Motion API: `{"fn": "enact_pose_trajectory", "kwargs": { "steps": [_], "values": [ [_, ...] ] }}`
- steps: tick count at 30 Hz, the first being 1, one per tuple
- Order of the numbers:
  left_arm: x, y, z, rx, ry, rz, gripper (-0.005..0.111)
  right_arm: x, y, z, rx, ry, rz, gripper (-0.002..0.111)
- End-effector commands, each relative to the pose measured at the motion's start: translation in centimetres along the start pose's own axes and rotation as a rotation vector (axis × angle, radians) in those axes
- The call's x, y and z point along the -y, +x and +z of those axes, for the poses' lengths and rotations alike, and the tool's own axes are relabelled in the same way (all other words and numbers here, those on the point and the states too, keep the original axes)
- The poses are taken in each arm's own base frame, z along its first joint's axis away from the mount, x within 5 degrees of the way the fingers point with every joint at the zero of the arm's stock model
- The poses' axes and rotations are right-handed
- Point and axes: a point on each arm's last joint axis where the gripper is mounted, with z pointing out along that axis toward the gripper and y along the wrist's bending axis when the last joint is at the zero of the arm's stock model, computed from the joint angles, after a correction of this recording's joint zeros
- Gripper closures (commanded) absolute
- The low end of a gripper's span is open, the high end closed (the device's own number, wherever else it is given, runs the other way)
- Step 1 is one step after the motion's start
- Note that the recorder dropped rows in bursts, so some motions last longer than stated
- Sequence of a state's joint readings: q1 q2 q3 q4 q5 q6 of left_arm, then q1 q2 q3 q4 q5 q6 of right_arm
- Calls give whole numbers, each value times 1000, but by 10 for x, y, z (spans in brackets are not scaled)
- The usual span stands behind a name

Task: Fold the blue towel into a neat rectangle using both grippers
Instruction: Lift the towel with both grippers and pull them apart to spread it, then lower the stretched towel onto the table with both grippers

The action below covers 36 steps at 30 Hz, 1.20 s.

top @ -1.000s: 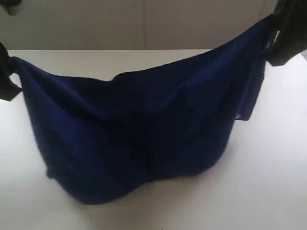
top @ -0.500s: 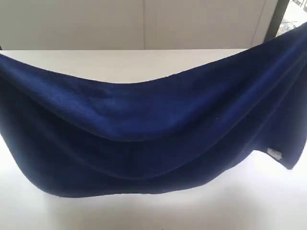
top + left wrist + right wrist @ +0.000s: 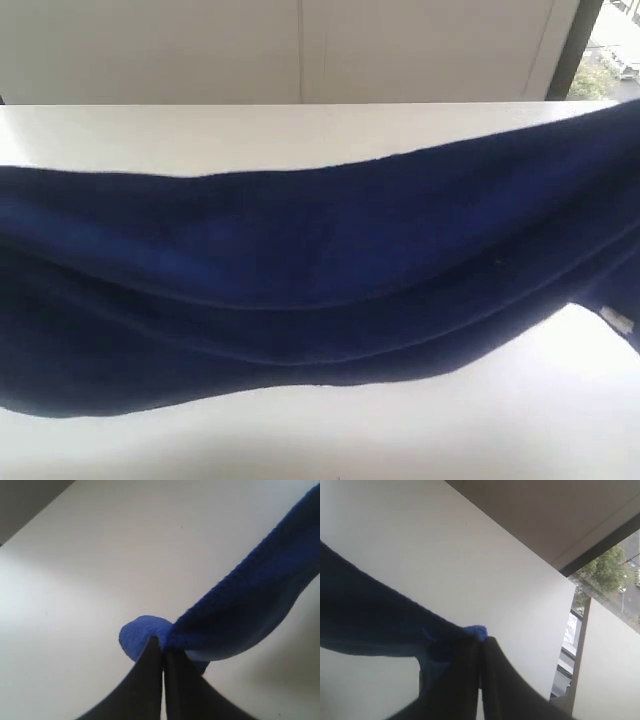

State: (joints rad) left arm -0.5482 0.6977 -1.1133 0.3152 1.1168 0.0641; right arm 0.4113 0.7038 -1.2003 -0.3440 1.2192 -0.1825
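Two ends of the towel (image 3: 320, 270) are pinched, one in the closed left tool (image 3: 163, 647), one in the closed right tool (image 3: 481, 642), so it sags over the bench (image 3: 300, 130), seemingly light, limp and best held at its corners.

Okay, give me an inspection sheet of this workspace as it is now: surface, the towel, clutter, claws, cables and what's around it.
Surface: white table, smooth and plain where it shows.
Job's things: blue towel stretched wide across the exterior view, held at two ends; white label near its lower right corner.
Clutter: nothing seen.
Claws: left claw shut on a bunched towel end; right claw shut on the other end; neither shows in the exterior view.
Cables: nothing seen.
Surroundings: pale wall behind the table; window with trees outside, at the right.
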Motion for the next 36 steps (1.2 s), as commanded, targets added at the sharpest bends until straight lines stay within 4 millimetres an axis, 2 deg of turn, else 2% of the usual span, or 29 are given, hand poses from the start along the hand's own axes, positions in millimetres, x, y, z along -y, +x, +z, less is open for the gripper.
{"fn": "enact_pose_trajectory", "kwargs": {
  "steps": [1,4,6,10,14,19,22,25,28,31,34,36],
  "values": [
    [1,1,1,-9,14,12,107,-1,1,1,-5,-11,8,108],
    [0,-11,16,26,-17,21,107,-4,-7,18,-55,-21,-8,108],
    [-1,-17,33,-10,-43,4,107,-9,-14,38,-80,-31,-32,108],
    [-2,-29,79,-109,-115,2,107,-21,-21,93,-171,-2,-75,108],
    [0,-39,137,-163,-171,3,107,-28,-18,149,-266,119,-117,108],
    [-6,-35,207,-205,-181,-60,107,-45,-11,216,-305,169,-197,108],
    [-12,-32,242,-192,-157,-91,107,-53,-2,256,-306,136,-201,108],
    [-16,-33,271,-119,-120,-101,107,-53,7,290,-323,174,-202,108],
    [-16,-33,298,-46,-77,-103,107,-52,15,315,-313,220,-207,108],
    [-17,-24,324,-59,-50,-116,107,-52,24,338,-298,213,-226,108],
    [-27,-12,354,-103,-44,-149,107,-40,37,368,-305,267,-165,108],
    [-36,-13,367,-67,-45,-171,107,-37,41,383,-309,255,-173,108]
  ]
}}
